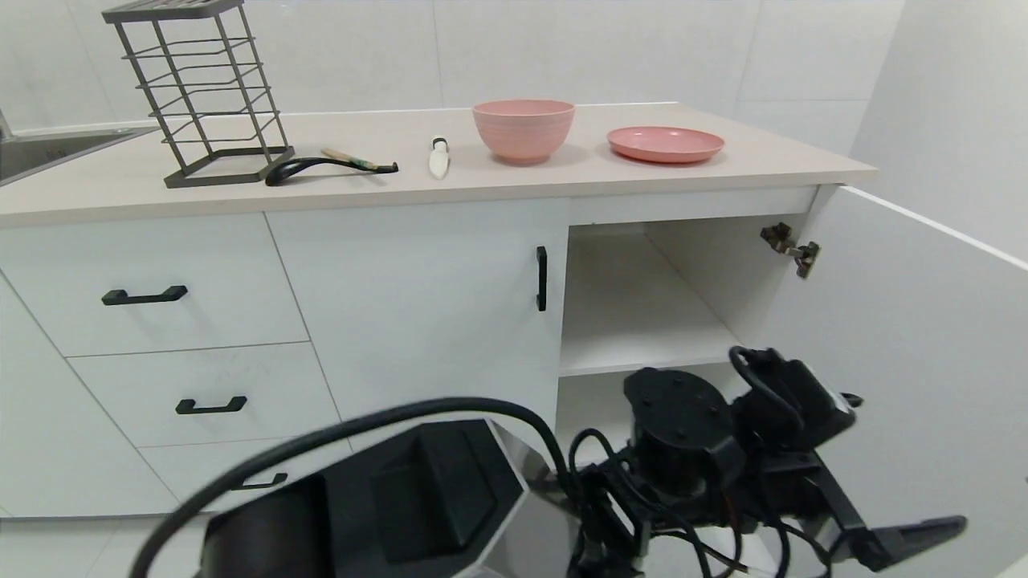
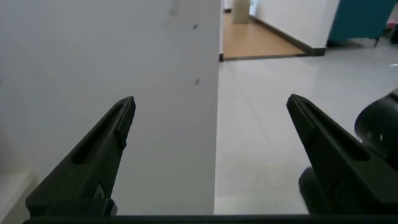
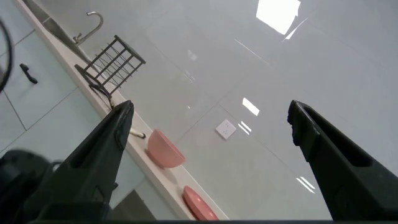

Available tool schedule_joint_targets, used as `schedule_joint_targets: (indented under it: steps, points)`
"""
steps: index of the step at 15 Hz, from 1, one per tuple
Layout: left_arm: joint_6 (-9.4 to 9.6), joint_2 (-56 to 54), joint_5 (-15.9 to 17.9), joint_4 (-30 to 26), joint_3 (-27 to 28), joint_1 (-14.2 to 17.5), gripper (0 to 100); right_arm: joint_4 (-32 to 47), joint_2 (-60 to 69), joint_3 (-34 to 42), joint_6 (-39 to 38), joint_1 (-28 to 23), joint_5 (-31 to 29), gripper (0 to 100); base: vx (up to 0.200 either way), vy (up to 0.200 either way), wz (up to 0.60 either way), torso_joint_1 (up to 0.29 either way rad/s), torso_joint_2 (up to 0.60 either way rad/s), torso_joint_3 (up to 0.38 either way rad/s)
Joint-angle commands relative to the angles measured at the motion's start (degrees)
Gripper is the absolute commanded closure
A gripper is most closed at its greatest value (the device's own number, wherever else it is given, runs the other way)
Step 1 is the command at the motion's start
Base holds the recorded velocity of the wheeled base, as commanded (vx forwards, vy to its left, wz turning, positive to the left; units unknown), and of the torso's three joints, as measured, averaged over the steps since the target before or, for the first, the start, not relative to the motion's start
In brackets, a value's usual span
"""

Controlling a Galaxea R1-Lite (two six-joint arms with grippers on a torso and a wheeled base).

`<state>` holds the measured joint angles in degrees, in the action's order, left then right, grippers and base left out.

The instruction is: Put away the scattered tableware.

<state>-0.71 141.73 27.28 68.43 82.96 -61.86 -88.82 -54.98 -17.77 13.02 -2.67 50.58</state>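
Observation:
On the beige countertop (image 1: 120, 189) lie a black spoon (image 1: 321, 167), a wooden-handled utensil (image 1: 349, 157) and a small white utensil (image 1: 438, 158). To their right stand a pink bowl (image 1: 524, 128) and a pink plate (image 1: 665, 143). My right gripper (image 3: 208, 115) is open and empty, held high and tilted up at the counter, with the bowl (image 3: 165, 149) and plate (image 3: 199, 204) far off. The left arm (image 1: 771, 449) hangs in front of the open cabinet. My left gripper (image 2: 211, 109) is open and empty, facing a white panel edge (image 2: 208, 106) and floor.
A dark wire rack (image 1: 201, 88) stands at the counter's left, beside a sink (image 1: 48, 148). Below the plate the cabinet is open, with a bare white shelf (image 1: 634, 321) and its door (image 1: 907, 337) swung out to the right. Drawers (image 1: 144, 295) fill the left.

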Motion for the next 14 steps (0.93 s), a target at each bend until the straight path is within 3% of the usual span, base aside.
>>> schedule_joint_targets:
  steps: [1, 3, 7, 10, 14]
  points:
    - [0.18, -18.2, 0.1, 5.2, -21.0, 11.7, 0, 0.0, 2.7, 3.6, 0.7, 0.0, 0.1, 0, 0.0, 0.0, 0.0, 0.0, 0.0, 0.0]
    - [0.27, -30.0, 0.1, 10.1, -35.7, 17.0, 0, 0.1, 4.5, 7.4, 1.0, 0.5, 0.2, 0, 0.0, 0.0, 0.0, 0.0, 0.0, 0.0]
    - [0.27, -48.9, 0.2, 17.4, -59.0, 26.0, 0, 0.1, 9.2, 13.0, 1.0, 0.5, 0.3, 0, 0.0, 0.0, 0.0, 0.0, 0.0, 0.0]
    - [0.36, -61.1, 0.1, 20.4, -70.7, 31.0, 0, 2.2, 12.7, 16.8, 1.0, 0.6, 0.3, 0, 0.0, 0.0, 0.0, 0.0, 0.0, 0.0]
    - [-0.08, -78.0, 0.2, 19.4, -81.3, 37.4, 0, 16.5, 23.5, 17.6, 1.0, 1.9, -0.1, 0, 0.0, 0.0, 0.0, 0.0, 0.0, 0.0]
